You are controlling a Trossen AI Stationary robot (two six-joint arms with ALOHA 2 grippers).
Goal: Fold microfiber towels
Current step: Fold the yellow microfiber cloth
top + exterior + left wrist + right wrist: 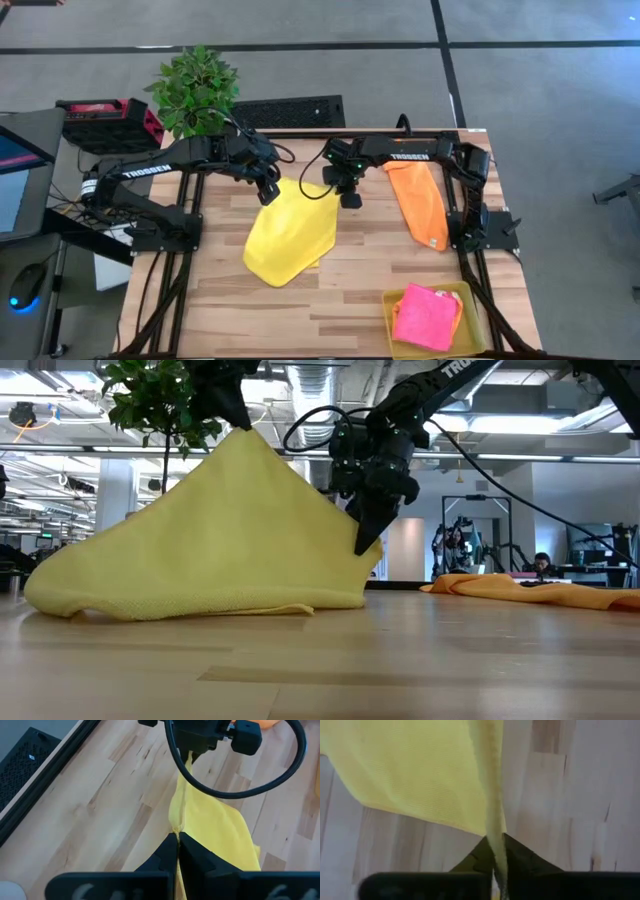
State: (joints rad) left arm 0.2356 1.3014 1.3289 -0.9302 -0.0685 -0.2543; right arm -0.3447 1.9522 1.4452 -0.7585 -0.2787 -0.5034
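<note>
Aloft, peaked yellow microfiber towel (pixel 290 235)

Several towels sitting across the surface (pixel 220 300), one lifted at its far edge.
The middle towel (pixel 290 235) is hanging between the left hand (pixel 268 192) and right hand (pixel 350 198); a second towel (pixel 420 200) is lying to its right; more towels are resting in a tray (pixel 393 300) at the near right corner.

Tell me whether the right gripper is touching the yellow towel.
Touching. The right wrist view shows the right gripper with jaws shut on the yellow towel edge.
</note>
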